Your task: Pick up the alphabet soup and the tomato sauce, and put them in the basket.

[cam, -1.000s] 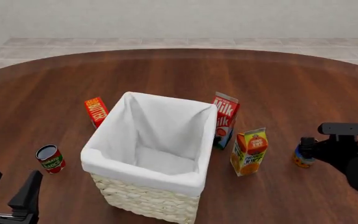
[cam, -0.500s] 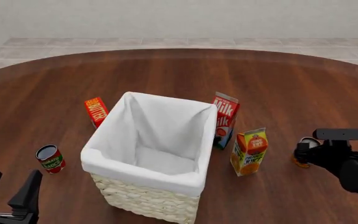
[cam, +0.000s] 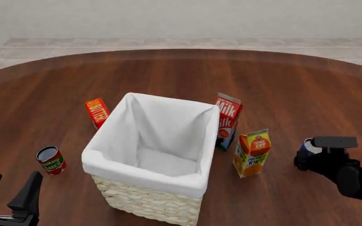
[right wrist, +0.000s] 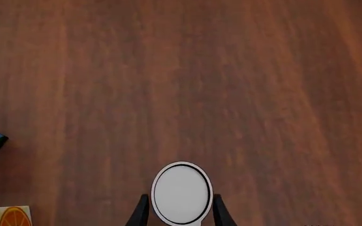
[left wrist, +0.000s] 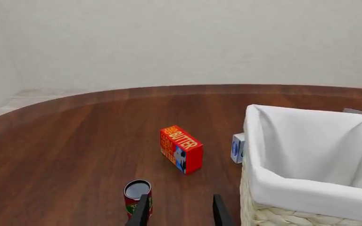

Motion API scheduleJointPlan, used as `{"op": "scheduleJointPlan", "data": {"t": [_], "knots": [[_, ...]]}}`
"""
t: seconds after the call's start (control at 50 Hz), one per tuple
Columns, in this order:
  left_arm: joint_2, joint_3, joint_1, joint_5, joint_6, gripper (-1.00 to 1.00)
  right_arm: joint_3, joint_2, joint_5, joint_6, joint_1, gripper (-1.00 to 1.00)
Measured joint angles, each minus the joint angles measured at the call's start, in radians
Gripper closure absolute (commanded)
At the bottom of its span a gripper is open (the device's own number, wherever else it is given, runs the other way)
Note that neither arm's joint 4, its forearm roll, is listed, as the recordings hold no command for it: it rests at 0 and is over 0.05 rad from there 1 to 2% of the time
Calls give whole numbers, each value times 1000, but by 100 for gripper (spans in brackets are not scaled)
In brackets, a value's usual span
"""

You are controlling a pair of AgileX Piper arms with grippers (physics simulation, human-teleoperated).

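Observation:
The alphabet soup [cam: 305, 144] stands at the right of the table, nearly all hidden under my right arm. Its silver top [right wrist: 182, 193] sits between the fingers of my right gripper [right wrist: 181, 209], which is open and straddles the can from above. In the front view that gripper [cam: 305, 157] is low over the can. The tomato sauce [cam: 50, 160] stands upright left of the basket [cam: 144, 176]. My left gripper [cam: 9, 190] hangs open at the near left. In the left wrist view the tomato sauce [left wrist: 137, 190] is just past one fingertip.
A red butter box [cam: 96, 112] lies behind the basket's left side. A milk carton [cam: 227, 121] and an orange juice carton [cam: 251, 153] stand between the basket and the soup. A small blue-white box [left wrist: 237, 148] shows beside the basket wall [left wrist: 275, 188].
My right arm has come down and nearer over the alphabet soup, covering most of the can. The left arm and everything else have stayed put.

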Motion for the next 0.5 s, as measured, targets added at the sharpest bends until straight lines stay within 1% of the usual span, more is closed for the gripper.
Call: {"op": "scheduleJointPlan", "data": {"t": [0.02, 0.04, 0.32, 0.5], "knots": [[0, 0, 0, 0, 0, -100, 0, 3, -2, 0, 0, -100], [-1, 0, 0, 1, 0, -100, 1, 6, -4, -1, 0, 100], [0, 0, -1, 2, 0, -100, 10, 0, -11, -18, -1, 100], [8, 0, -2, -6, 0, -100, 10, -44, 17, -19, 4, 100]]}}
